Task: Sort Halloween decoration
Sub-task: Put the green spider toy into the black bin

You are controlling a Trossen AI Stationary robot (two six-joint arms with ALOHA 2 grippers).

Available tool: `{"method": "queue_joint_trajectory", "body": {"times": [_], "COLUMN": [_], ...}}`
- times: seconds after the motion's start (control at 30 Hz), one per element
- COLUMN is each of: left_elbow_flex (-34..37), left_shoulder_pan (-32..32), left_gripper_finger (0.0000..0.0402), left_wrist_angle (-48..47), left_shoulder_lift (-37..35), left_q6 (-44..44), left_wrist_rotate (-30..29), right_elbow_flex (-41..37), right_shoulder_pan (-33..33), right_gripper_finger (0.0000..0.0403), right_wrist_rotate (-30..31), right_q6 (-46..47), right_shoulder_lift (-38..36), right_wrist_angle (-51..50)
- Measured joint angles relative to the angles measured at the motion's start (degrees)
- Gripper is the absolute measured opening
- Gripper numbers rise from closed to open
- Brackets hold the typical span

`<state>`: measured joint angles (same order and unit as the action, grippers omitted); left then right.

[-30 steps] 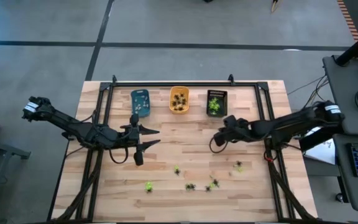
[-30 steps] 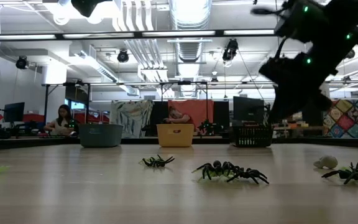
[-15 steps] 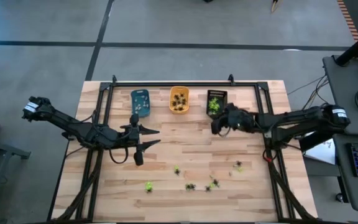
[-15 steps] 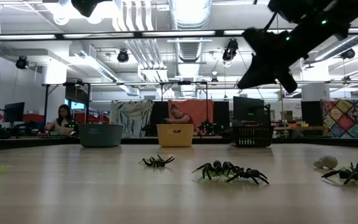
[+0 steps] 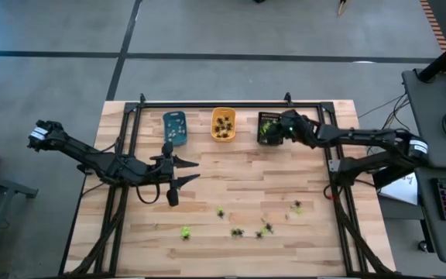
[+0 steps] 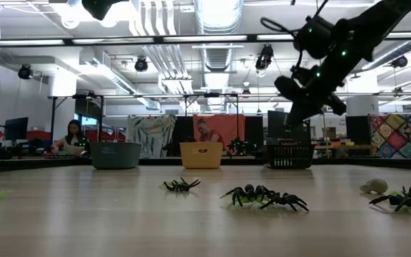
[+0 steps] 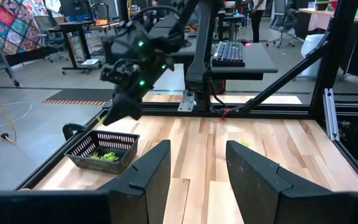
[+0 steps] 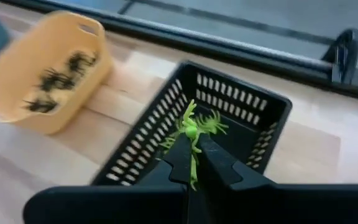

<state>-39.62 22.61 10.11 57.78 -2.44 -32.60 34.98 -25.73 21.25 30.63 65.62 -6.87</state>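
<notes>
Right gripper (image 8: 191, 160) we see pinching a yellow-green spider (image 8: 193, 130) above the black tray (image 8: 241, 102), left gripper (image 5: 178, 172) waiting spread at mid-table, orange tray (image 5: 223, 124) holding black spiders (image 8: 61, 78), blue tray (image 5: 174, 128) beside it, loose spiders (image 5: 262, 229) near the front edge

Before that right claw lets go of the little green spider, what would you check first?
1. Right gripper shut on green spider: ok.
2. Gripper above black tray, not orange tray: ok.
3. Colour matches green spiders already inside: ok.
4. Left gripper waits open mid-table, well clear: ok.
5. Drop height above tray floor: cannot tell.
6. Loose spiders left near the front edge: not ok, sorting unfinished.
</notes>
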Motion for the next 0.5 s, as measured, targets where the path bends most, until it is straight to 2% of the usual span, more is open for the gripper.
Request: {"method": "queue_joint_trajectory", "body": {"times": [0.27, 0.5], "left_elbow_flex": [0.0, 0.0], "left_shoulder_pan": [0.0, 0.0], "left_gripper_finger": [0.0139, 0.0139], "left_wrist_angle": [-0.3, -0.4], "left_shoulder_lift": [0.0, 0.0], "left_q6": [0.0, 0.0], "left_wrist_rotate": [0.0, 0.0], "right_elbow_flex": [0.0, 0.1], "right_shoulder_pan": [-1.7, -1.7], "right_gripper_finger": [0.0019, 0.0093], "right_wrist_rotate": [-0.8, -0.3], "right_q6": [-0.9, 0.1], "right_shoulder_lift": [4.1, 4.4], "right_wrist_angle": [0.2, 0.3]}}
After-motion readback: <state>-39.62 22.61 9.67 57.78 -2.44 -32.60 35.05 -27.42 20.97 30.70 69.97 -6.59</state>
